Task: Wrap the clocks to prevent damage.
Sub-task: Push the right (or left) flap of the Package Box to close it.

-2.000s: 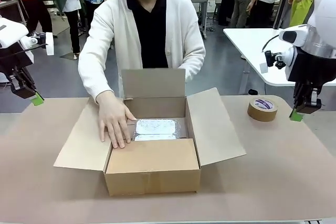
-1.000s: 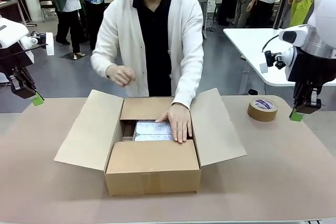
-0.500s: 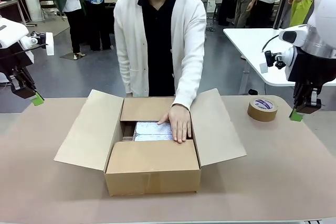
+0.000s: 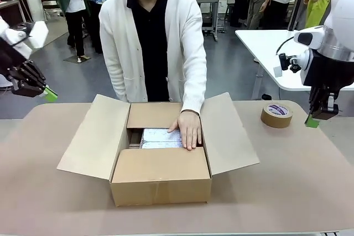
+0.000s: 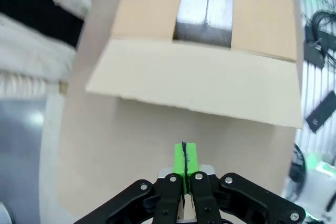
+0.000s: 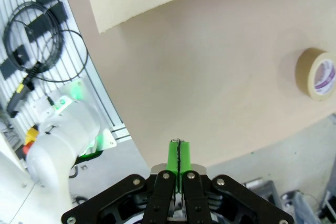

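Observation:
An open cardboard box (image 4: pixel 160 175) stands mid-table, and bubble-wrapped clocks (image 4: pixel 157 137) lie side by side inside it. The person's hand (image 4: pixel 189 128) rests flat on the wrapped bundle. The left wrist view looks down on the box (image 5: pixel 194 80) and the wrapped clocks (image 5: pixel 206 10). My left gripper (image 4: pixel 50 94) hangs shut and empty above the table's far left edge, green pads pressed together (image 5: pixel 184 161). My right gripper (image 4: pixel 312 121) is shut and empty at the right side, near the tape roll (image 4: pixel 276 115).
The brown tape roll (image 6: pixel 316 73) lies flat on the table at the right. The box's side flaps (image 4: pixel 94 136) spread wide to left and right. A white table (image 4: pixel 265 45) stands behind at the right, and people stand farther back.
The person closed the far flap, withdrew one hand and stood upright, while the other hand stayed on the wrapped clocks. My left arm has just shifted right and turned. The right arm is still.

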Controlling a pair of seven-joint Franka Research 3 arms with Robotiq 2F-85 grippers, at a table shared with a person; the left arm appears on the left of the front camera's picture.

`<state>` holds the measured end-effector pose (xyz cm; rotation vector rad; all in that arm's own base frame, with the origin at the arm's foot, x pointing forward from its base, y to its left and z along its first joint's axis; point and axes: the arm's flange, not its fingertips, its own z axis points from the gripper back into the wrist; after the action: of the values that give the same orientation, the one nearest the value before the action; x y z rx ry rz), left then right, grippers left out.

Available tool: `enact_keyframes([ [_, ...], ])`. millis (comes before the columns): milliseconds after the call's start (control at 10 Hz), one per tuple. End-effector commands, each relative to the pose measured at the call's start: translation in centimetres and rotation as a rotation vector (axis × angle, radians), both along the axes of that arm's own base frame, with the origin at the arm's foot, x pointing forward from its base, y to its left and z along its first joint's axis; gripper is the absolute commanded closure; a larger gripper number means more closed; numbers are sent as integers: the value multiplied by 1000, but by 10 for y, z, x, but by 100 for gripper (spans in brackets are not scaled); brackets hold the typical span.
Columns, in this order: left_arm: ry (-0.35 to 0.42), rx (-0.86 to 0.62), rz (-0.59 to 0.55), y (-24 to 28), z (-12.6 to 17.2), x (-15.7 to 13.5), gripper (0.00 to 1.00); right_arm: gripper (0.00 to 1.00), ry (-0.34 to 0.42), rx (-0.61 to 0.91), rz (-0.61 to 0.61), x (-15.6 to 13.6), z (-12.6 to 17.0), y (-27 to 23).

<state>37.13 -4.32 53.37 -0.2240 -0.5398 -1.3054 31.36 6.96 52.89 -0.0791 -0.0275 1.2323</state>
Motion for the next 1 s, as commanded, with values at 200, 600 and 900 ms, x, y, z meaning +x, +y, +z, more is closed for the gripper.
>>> enact_keyframes([
  [200,88,-364,-245,50,-85,20,100,99,-3,4,-4,0,0,-1],
  [600,141,-313,-178,62,-90,19,100,99,-3,4,-4,0,0,-1],
  [900,188,-362,-192,68,-114,20,100,99,-3,4,-4,0,0,-1],
])
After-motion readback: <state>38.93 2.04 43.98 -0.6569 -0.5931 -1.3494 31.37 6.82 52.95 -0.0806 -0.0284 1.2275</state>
